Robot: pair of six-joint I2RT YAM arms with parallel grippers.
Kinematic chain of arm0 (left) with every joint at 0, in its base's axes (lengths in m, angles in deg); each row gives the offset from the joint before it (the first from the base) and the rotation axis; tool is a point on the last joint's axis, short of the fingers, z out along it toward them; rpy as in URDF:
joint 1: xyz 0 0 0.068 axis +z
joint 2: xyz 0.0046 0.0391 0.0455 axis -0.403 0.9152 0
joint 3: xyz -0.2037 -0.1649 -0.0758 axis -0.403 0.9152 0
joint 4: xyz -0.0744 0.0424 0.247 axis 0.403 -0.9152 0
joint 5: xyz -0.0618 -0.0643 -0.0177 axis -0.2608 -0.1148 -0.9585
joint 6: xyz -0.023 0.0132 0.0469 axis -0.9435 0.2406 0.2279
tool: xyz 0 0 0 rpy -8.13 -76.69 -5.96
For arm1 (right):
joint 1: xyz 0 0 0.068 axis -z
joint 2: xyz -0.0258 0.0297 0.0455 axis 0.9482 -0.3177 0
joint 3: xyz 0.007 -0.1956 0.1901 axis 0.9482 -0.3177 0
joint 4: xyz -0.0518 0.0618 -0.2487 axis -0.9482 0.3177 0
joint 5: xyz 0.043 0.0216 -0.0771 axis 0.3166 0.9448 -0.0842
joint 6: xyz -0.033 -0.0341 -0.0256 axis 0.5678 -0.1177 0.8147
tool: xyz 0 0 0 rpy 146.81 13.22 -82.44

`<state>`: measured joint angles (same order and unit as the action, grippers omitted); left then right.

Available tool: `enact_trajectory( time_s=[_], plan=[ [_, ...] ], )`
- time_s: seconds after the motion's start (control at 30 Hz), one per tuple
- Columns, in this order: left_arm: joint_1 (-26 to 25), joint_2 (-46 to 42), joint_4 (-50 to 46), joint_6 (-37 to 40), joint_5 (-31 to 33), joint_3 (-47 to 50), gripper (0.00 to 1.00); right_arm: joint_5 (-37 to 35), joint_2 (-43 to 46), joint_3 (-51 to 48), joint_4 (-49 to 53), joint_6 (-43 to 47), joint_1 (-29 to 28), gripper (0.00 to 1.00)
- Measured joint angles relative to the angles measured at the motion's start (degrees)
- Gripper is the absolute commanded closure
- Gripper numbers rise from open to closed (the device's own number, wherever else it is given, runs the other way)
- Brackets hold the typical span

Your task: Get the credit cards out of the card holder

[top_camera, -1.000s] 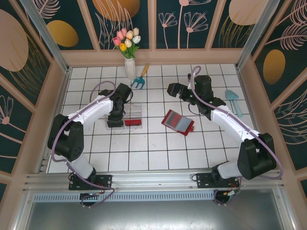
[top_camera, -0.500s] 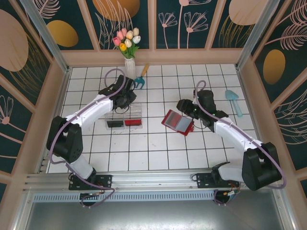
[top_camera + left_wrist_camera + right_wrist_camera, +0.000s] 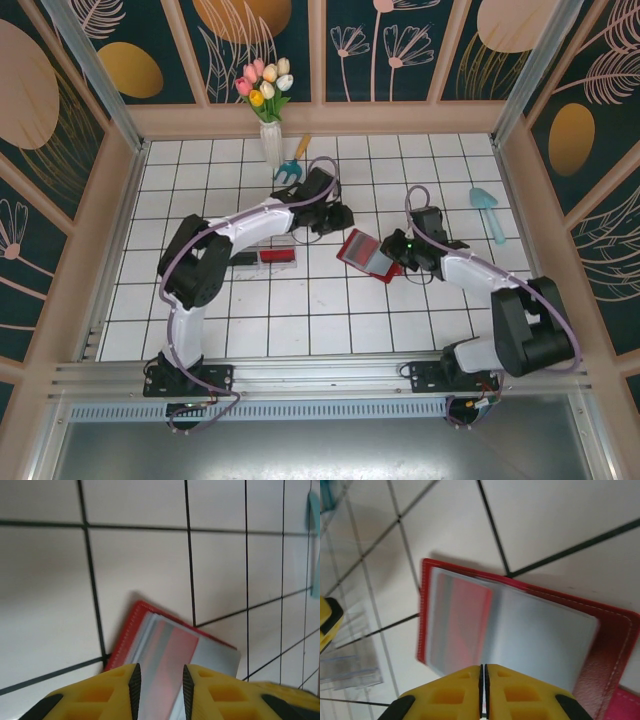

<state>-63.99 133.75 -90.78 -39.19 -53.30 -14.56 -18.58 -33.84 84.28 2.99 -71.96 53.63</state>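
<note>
Clear plastic tray [image 3: 290, 246] lies near the card holder [image 3: 370, 255].

The card holder [image 3: 172, 647] is seen lying open on the white-tiled bench [image 3: 140, 565], a red border framing a grey-blue panel crossed by a reddish band. The yellow fingers of the left claw [image 3: 159, 672] are held slightly apart, with the holder visible through the gap.

We see the tiled table [image 3: 330, 310] brightly and evenly lit from above, with only soft, short shadows. In the wrist views the card holder [image 3: 520, 625] looks smeared and shiny, and the yellow fingers [image 3: 100, 695] of the left gripper [image 3: 160, 675] are out of focus.
</note>
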Motion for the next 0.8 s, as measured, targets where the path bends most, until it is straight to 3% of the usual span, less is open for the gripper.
enact_trajectory(
  time_s=[0.4,0.8],
  plan=[
    [-2.2,6.1,0.0,4.8,-3.4,-0.3,0.67,-0.5,-10.4,3.0,-0.2,3.8,1.0,0.92],
    [-2.3,7.7,-0.3,6.5,-4.9,-1.6,0.68,0.6,-11.5,4.0,-0.4,7.3,1.7,0.89]
  ],
)
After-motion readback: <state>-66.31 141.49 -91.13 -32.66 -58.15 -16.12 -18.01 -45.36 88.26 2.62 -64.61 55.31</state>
